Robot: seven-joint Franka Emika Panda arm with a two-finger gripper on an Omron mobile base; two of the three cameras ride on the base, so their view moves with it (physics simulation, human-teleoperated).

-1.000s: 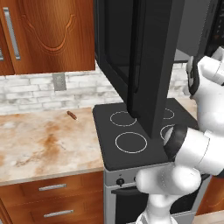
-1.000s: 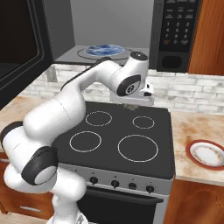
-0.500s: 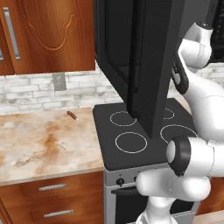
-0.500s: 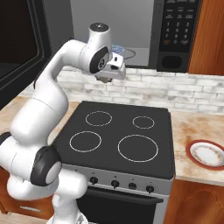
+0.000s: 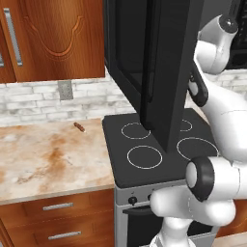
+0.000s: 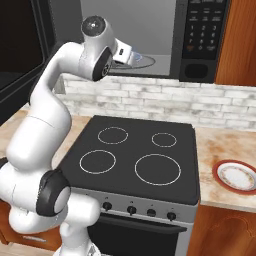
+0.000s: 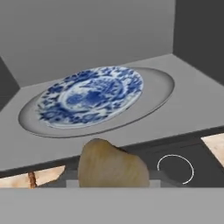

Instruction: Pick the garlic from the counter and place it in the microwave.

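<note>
While a second ago we saw the arm bent low over the stovetop with its hand near the brick backsplash, it has since swung upward, and the gripper now sits at the mouth of the open microwave, at its near edge. Half a second ago the hand was still below that opening in the right base view; now it is level with the grey floor of the cavity. We see the garlic clamped between the jaws, which are drawn together on it; in the hand view it sits at the bottom, a pale tan bulb whose pointed end rises up and slightly left, though we cannot tell its long axis with any certainty because its lower part is cut off. It hangs just in front of the microwave's sill, not yet over the blue patterned plate that lies on the grey turntable farther in. From the left base view the open door hides the hand. Below, the counter carries a small brown thing near the wall, and on the right side a red-rimmed plate rests on the marbled top.
</note>
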